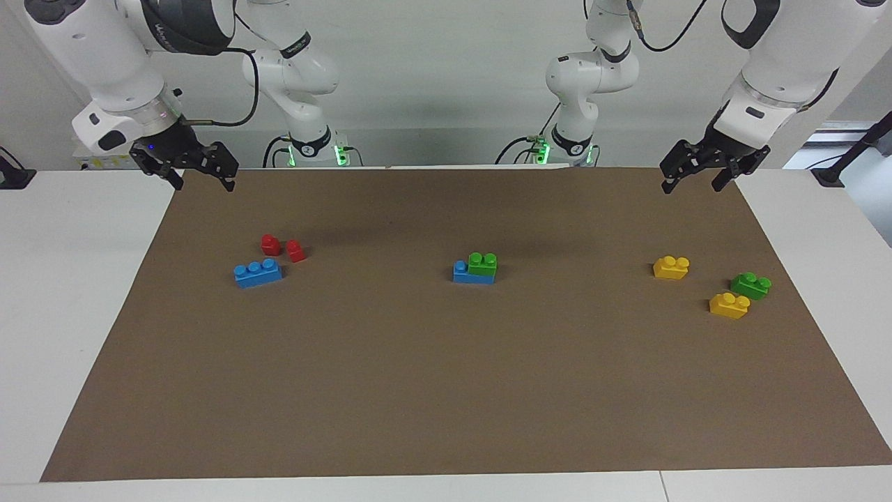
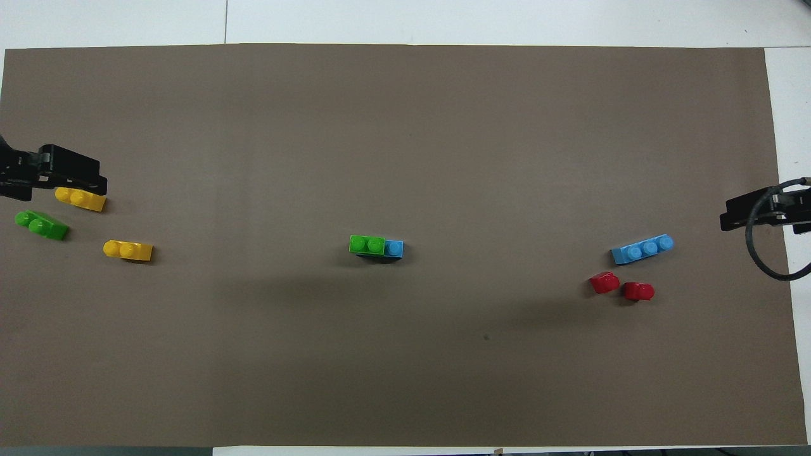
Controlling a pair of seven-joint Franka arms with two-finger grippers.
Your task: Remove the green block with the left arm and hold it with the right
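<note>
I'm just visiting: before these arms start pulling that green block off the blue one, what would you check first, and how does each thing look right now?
1. Green block sits on the blue block at mid-mat: ok.
2. Nothing crowds that stack: ok.
3. Left gripper open and holding nothing: ok.
4. Right gripper open and holding nothing: ok.
5. Either gripper at the stack: not ok, both hang at the mat's left and right edges.
6. Second green block lies loose between the yellow blocks, so the target could be mixed up: not ok.
</note>
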